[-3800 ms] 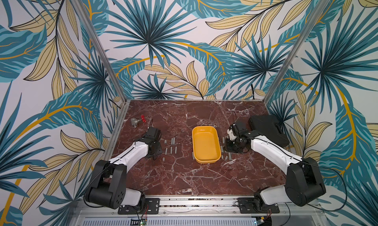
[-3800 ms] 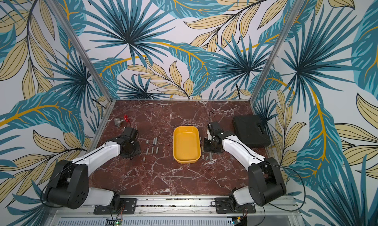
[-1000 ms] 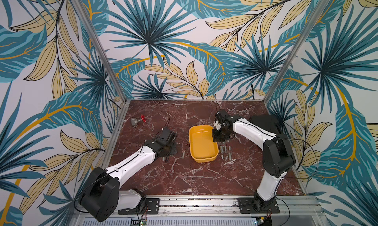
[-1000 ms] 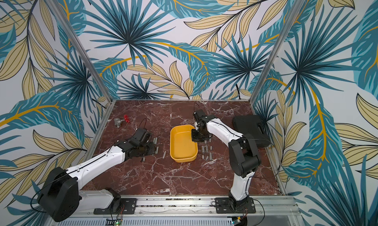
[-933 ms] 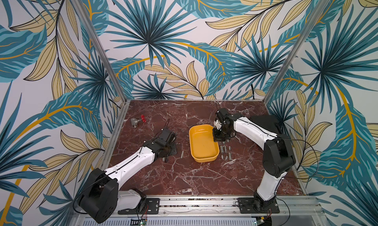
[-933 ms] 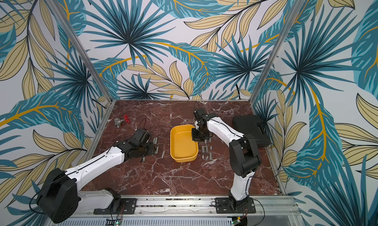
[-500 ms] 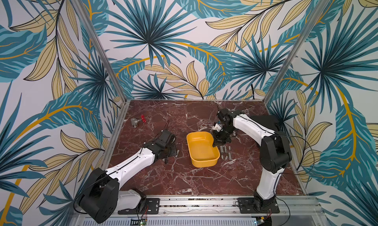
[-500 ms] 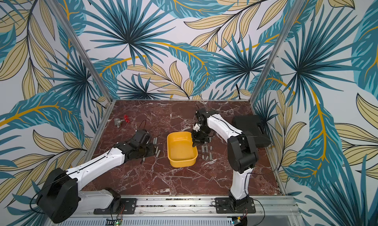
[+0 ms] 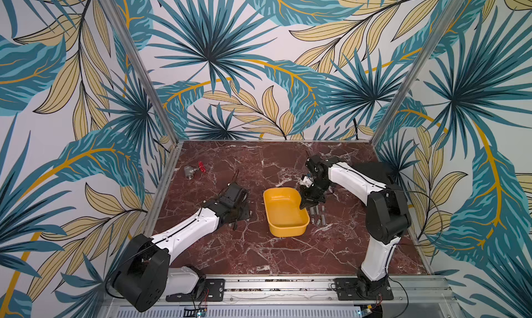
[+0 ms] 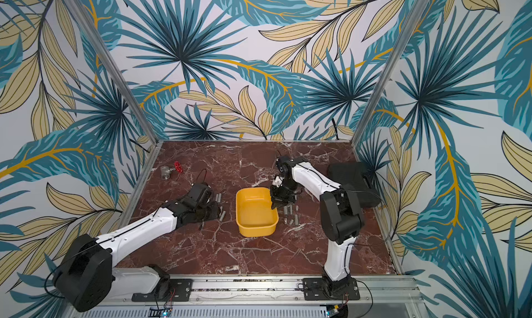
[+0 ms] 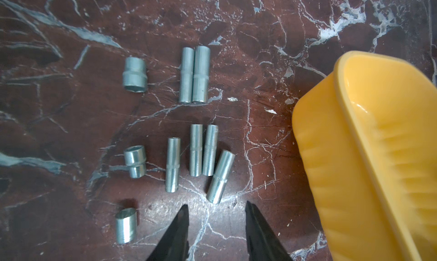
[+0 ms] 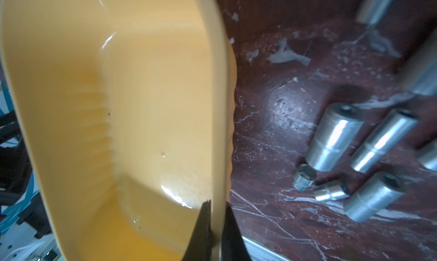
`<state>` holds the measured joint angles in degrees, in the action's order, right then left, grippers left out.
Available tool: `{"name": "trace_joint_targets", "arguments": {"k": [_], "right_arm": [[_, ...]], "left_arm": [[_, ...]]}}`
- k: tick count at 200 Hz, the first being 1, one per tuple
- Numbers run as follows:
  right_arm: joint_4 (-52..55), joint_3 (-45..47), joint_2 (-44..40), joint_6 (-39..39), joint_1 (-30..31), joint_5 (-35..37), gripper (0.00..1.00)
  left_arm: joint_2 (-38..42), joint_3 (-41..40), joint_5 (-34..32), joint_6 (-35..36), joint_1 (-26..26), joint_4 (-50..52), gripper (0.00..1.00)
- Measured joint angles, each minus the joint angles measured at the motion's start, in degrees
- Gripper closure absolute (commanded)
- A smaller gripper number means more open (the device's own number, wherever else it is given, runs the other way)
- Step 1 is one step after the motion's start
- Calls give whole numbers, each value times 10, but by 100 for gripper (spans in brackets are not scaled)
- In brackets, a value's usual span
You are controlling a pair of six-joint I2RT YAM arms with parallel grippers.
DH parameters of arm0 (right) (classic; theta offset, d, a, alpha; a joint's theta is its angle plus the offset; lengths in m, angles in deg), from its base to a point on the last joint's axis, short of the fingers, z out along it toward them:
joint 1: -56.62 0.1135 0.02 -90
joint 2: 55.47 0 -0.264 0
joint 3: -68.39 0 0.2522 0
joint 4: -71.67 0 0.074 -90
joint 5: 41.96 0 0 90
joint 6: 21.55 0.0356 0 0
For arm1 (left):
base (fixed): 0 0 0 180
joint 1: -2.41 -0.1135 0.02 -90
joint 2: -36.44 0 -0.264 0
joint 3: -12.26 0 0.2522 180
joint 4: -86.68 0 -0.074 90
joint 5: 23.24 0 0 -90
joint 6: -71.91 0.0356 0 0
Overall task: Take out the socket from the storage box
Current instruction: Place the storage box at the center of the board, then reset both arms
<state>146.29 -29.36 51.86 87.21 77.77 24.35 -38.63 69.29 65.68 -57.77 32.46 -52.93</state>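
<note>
- Yellow storage box (image 9: 288, 230) mid-table, tilted; right gripper (image 12: 216, 205) clamped on its rim.
- Left gripper (image 11: 215, 207) narrowly parted over sockets (image 11: 196, 150) lying on marble table (image 9: 259, 259) just beside box.

The storage box (image 11: 324, 167) runs past the left wrist view's edge — right wrist view's farthest sockets (image 12: 376, 4) are blurred.

Storage box (image 12: 153, 82) glossy smooth plastic; sockets (image 11: 200, 75) shiny metal w/ knurled bands; tabletop (image 11: 71, 129) polished marble-look.
</note>
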Motion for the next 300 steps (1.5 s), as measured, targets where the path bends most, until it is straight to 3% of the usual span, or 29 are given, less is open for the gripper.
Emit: {"name": "trace_joint_targets", "arguments": {"k": [40,83,110,166,174,185,189,192,195,219,230,263,300], "right_arm": [[-90,26,-42,33,0,58,100],[-154,54,-32,40,0,83,100],[-181,83,-28,42,0,86,96],[-206,110,-31,37,0,90,54],[-206,113,-36,35,1,91,40],[-207,117,-49,30,0,96,27],[-207,118,-56,28,0,102,18],[-207,119,-62,28,0,104,3],[-208,120,-71,25,0,110,1],[-231,136,-158,5,-3,158,0],[-264,161,-217,-10,-9,192,0],[-442,320,-388,-71,-34,306,0],[-615,474,-387,-133,-58,418,0]], "left_arm": [[0,0,-11,0,0,2,54],[21,0,-55,9,0,2,54],[52,-7,-101,22,-1,0,48],[126,-68,-216,81,-38,-46,36],[136,-74,-229,94,-49,-55,35],[153,-86,-247,113,-66,-74,32],[161,-93,-254,123,-72,-87,31],[167,-98,-259,129,-75,-97,29],[174,-105,-266,138,-80,-110,28],[215,-162,-299,214,-111,-215,19],[219,-193,-306,255,-122,-285,0],[137,-295,-304,368,-158,-536,0],[33,-290,-246,405,-187,-624,0]]}}
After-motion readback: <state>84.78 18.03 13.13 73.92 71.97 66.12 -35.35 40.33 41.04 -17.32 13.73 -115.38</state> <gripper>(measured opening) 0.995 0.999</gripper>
